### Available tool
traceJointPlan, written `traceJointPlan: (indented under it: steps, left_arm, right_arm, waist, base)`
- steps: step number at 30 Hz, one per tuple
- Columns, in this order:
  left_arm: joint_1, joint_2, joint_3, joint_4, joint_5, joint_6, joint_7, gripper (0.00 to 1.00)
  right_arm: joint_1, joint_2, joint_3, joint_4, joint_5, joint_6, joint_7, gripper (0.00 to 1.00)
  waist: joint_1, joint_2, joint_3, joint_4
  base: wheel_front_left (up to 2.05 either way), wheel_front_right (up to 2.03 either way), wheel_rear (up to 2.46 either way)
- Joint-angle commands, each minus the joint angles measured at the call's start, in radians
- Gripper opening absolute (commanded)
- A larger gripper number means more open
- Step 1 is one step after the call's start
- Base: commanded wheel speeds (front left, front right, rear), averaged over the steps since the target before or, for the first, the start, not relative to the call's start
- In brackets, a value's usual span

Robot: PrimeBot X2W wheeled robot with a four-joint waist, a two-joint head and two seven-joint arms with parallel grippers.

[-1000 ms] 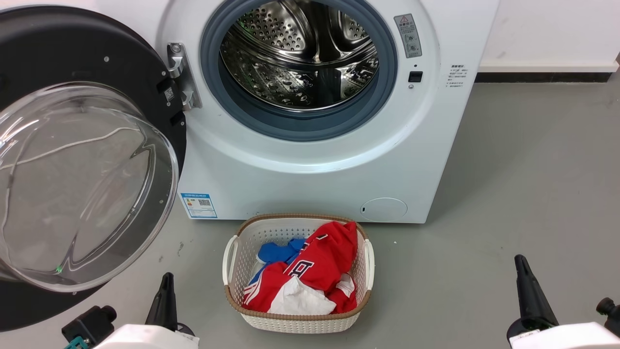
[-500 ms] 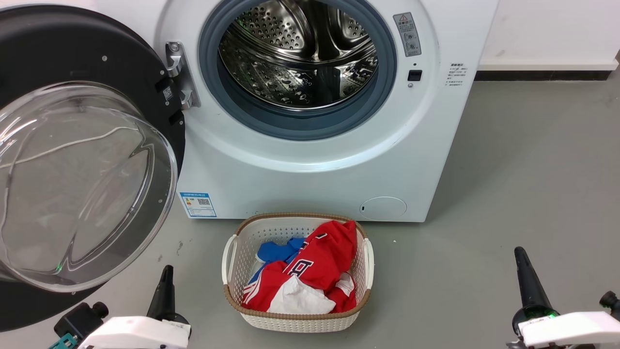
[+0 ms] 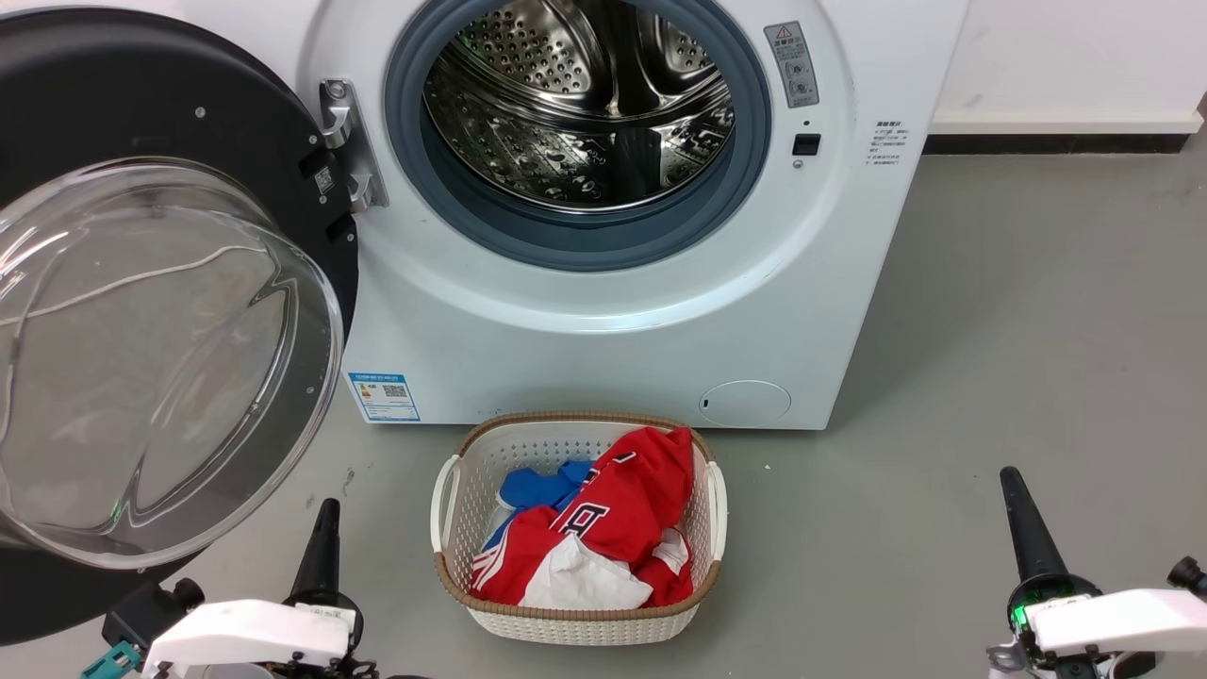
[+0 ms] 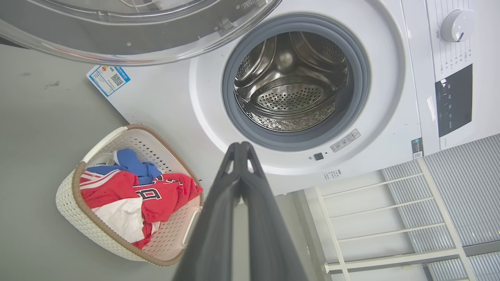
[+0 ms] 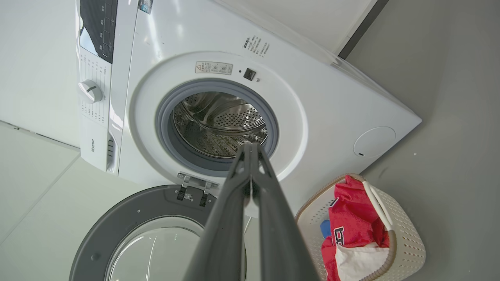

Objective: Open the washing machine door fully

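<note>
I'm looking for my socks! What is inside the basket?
The basket holds a red top, a blue cloth and a white cloth. Anything beneath them is covered.

the head camera looks forward and down from above at the washer (image 3: 603,330) front, with the open door (image 3: 170,377) at the view's left and the laundry basket (image 3: 585,627) on the floor (image 3: 990,330) near its lower edge. the left wrist camera, low and rolled sideways, faces the drum (image 4: 291,89) from close by. the right wrist camera, rolled the other way, sits a little farther back. all three share washer, door and basket.
</note>
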Motion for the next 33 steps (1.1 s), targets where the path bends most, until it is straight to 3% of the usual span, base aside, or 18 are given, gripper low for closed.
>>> traceJointPlan:
  steps: [1,33]
  left_arm:
    - [-0.025,0.001,0.006,-0.004,-0.036,-0.007,0.009,0.00]
    - [-0.072,-0.001,0.025,0.018,-0.335,-0.032,0.080,0.00]
  right_arm:
    - [-0.029,-0.007,-0.003,-0.001,0.037,0.000,0.009,0.00]
    - [-0.091,-0.002,-0.023,0.053,0.313,0.000,0.084,0.00]
  waist:
    - [0.0000,-0.0001,0.000,0.000]
    - [0.0000,-0.0001,0.007,-0.004]
  base:
    - [0.00,0.00,0.00]
    - [0.00,0.00,0.00]
